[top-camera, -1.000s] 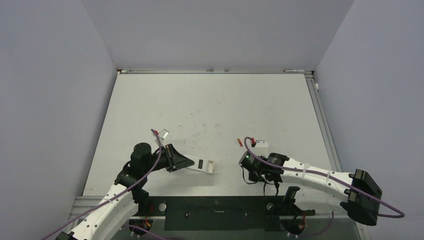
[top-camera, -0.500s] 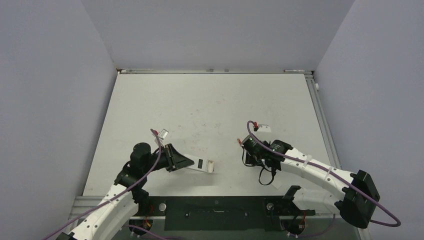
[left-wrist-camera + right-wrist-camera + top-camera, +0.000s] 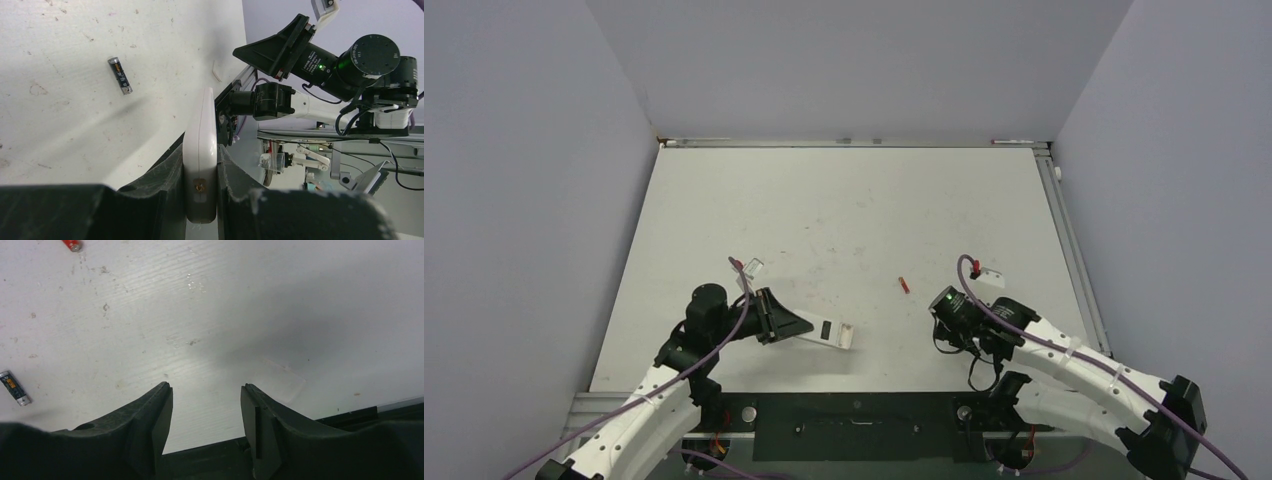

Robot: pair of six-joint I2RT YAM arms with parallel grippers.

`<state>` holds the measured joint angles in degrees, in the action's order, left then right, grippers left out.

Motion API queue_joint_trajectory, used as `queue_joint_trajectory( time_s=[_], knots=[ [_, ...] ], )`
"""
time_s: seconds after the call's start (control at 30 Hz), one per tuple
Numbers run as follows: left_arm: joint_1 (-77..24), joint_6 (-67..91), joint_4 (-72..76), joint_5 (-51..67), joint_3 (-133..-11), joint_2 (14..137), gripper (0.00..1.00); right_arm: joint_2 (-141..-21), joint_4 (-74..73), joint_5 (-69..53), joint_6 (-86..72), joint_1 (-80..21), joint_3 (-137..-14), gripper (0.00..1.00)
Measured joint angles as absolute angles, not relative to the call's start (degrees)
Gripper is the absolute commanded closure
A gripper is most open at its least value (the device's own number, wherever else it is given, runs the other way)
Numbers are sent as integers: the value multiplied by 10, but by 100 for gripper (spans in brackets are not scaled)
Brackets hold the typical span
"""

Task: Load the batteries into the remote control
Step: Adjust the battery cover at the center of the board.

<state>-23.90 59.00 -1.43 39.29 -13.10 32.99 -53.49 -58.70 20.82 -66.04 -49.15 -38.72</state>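
My left gripper point(image 3: 796, 327) is shut on the white remote control point(image 3: 829, 333), which sticks out to the right just above the table. In the left wrist view the remote control point(image 3: 200, 125) stands edge-on, clamped between both pads of that gripper point(image 3: 200, 149). One of the batteries point(image 3: 120, 75), dark with a silver tip, lies on the table beyond the remote control; the same battery point(image 3: 14, 388) shows at the left of the right wrist view. A small red cylinder point(image 3: 904, 285) with a metal end point(image 3: 71, 244) lies mid-table. My right gripper point(image 3: 206, 387) is open and empty, right of the red cylinder, over bare table near the front edge point(image 3: 976, 362).
The black rail point(image 3: 854, 410) runs along the table's near edge, close under my right fingers point(image 3: 350, 415). Grey walls enclose the table on the left, back and right. The right arm's elbow point(image 3: 1169, 440) hangs off the near right corner.
My right gripper has opened and its arm has swung right, away from the red cylinder, which stays put. The left gripper and the remote control have not moved.
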Motion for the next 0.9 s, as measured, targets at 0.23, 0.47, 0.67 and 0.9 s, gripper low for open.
queue_joint_trajectory(
  time_s=[0.23, 0.47, 0.67, 0.9],
  knots=[
    [-239, 590, 5, 417, -131, 339, 100, -481, -635, 210, -749, -491, -351, 47],
    [-239, 591, 16, 439, -131, 347, 100, -506, -641, 217, -799, -490, -347, 40],
    [-239, 596, 30, 456, -131, 354, 100, -516, -627, 218, -820, -478, -338, 39],
    [-239, 604, 48, 476, -131, 366, 100, -517, -585, 198, -821, -438, -280, 39]
  ],
)
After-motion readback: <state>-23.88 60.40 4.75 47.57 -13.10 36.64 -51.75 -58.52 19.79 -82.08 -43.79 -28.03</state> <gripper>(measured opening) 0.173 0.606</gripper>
